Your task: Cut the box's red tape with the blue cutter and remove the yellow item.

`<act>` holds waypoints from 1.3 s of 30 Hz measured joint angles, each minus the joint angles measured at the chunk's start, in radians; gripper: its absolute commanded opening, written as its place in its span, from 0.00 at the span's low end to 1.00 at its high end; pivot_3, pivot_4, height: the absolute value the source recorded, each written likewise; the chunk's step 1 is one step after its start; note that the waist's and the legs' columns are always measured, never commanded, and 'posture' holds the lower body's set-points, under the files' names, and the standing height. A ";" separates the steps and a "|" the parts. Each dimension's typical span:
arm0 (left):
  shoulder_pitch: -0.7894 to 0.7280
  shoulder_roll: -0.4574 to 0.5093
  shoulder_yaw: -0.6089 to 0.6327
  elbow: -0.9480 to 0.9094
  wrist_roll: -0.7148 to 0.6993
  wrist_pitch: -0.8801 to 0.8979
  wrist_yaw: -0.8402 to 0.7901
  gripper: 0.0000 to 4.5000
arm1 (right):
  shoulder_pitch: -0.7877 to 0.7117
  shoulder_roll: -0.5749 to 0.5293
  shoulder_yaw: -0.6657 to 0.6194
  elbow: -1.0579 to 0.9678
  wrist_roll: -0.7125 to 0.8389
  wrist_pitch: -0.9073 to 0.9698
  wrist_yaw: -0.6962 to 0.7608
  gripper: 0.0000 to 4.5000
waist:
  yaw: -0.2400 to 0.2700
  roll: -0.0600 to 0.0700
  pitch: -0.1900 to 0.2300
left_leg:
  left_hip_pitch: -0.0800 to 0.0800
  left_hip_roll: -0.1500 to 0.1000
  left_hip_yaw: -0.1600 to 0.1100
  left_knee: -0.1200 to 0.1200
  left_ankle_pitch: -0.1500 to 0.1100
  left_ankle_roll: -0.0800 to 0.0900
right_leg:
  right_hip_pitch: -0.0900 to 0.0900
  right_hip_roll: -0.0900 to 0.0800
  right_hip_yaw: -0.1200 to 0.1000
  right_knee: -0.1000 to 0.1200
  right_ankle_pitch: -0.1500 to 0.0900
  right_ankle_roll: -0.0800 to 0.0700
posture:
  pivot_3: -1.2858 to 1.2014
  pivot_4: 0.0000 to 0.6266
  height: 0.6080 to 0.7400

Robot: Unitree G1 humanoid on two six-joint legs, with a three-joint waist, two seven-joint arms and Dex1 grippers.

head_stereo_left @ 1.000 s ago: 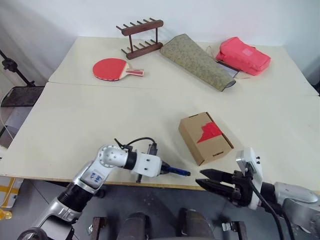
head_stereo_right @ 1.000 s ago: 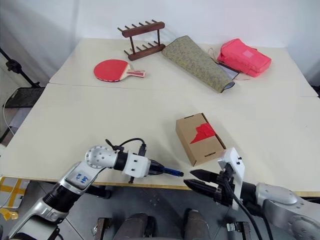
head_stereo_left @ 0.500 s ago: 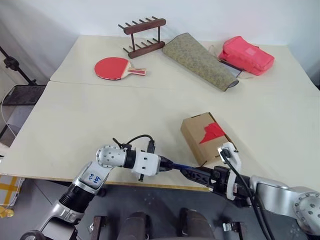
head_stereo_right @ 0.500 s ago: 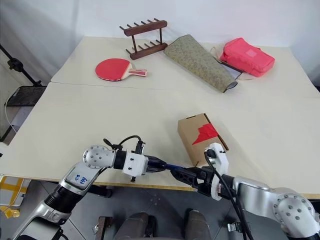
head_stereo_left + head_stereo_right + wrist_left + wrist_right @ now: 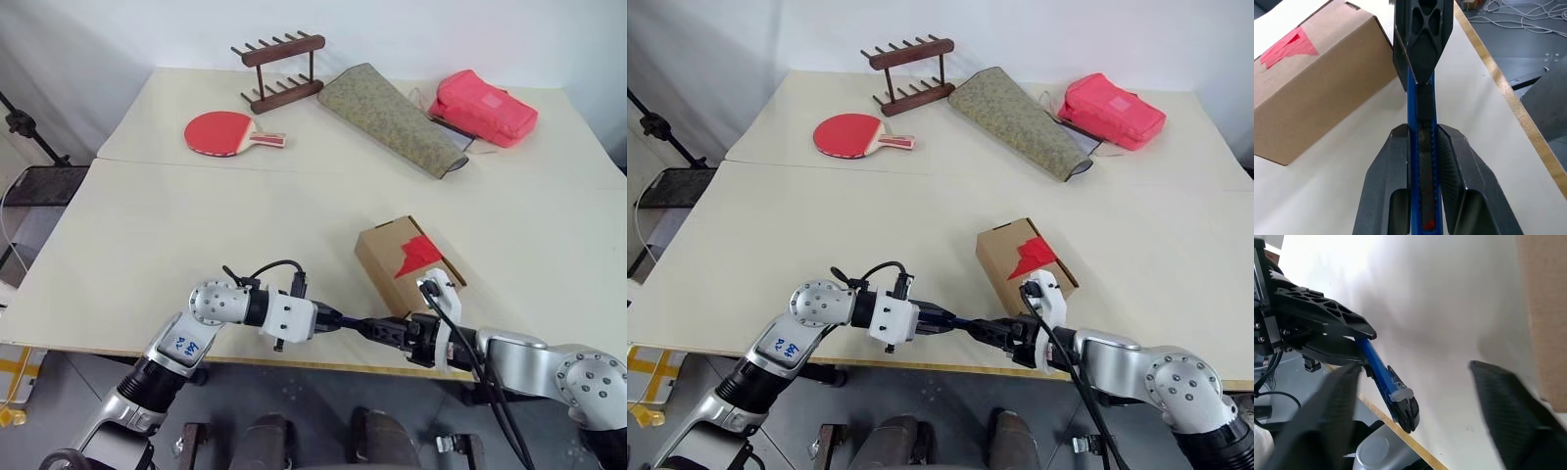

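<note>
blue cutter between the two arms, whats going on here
The left gripper holds the cutter out at the front edge of the table, jaws shut on it. The right gripper faces it, jaws open around the cutter's free end. The box sits beside them, its red tape uncut.

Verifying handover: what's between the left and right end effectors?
The blue cutter, gripped by the left end effector, reaching the open right end effector; left wrist view.
</note>
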State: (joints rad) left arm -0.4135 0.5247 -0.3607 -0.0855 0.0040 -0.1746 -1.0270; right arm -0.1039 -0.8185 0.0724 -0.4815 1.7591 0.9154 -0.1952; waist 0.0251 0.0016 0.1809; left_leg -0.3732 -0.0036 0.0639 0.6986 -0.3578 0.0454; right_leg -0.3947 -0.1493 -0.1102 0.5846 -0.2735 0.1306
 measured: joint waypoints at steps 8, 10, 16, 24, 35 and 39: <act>0.004 0.007 0.002 0.002 0.009 0.025 0.012 0.10 | 0.001 0.037 0.000 -0.020 0.009 0.004 0.030 0.04 | 0.000 0.000 0.000 | 0.000 0.000 0.000 0.000 0.000 0.000 | 0.000 0.000 0.001 0.000 0.000 0.000 | 0.52 0.24 1.00; 0.004 0.006 0.002 0.002 0.006 0.033 0.009 0.17 | 0.001 0.037 0.000 -0.019 0.008 0.004 0.030 0.04 | 0.001 0.000 0.000 | 0.000 0.000 0.000 0.000 0.000 0.000 | 0.000 -0.001 0.001 0.000 0.000 0.000 | 0.52 0.24 1.00; 0.004 -0.008 0.025 -0.068 -0.071 0.075 -0.001 0.55 | 0.002 0.043 0.000 -0.011 0.007 0.004 0.034 0.04 | -0.001 0.000 0.000 | 0.000 0.000 -0.001 0.000 0.000 0.000 | 0.000 -0.001 0.003 0.000 0.000 0.000 | 0.52 0.24 1.00; 0.078 0.267 0.225 -0.115 -0.305 0.441 -0.140 0.48 | 0.081 -0.096 -0.159 -0.105 0.088 0.026 0.179 0.04 | -0.002 0.007 0.004 | -0.001 0.001 -0.001 -0.001 0.000 -0.001 | -0.001 0.001 0.001 0.000 0.000 0.000 | 0.52 0.24 1.00; -0.263 0.071 0.267 0.287 -0.335 0.501 -0.128 0.00 | 0.348 -0.378 -0.926 -0.064 0.179 0.211 0.466 0.04 | 0.052 0.001 0.007 | -0.003 -0.004 0.001 0.001 -0.001 0.006 | 0.001 0.001 -0.001 -0.004 0.003 0.005 | 0.52 0.24 1.00; -0.474 -0.150 0.214 0.452 -0.315 0.495 -0.110 0.00 | 0.261 -0.503 -0.978 0.035 0.031 0.243 0.520 0.04 | 0.051 0.000 0.007 | -0.004 -0.005 0.004 0.001 -0.001 0.006 | 0.000 0.001 -0.008 -0.005 0.004 0.007 | 0.52 0.24 1.00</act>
State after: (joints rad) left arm -0.8876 0.3745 -0.1462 0.3661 -0.3115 0.3202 -1.1367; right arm 0.1575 -1.3213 -0.9057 -0.4467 1.7901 1.1581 0.3252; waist 0.0766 0.0020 0.1877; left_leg -0.3773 -0.0083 0.0679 0.6999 -0.3590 0.0516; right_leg -0.3945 -0.1479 -0.1183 0.5794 -0.2694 0.1376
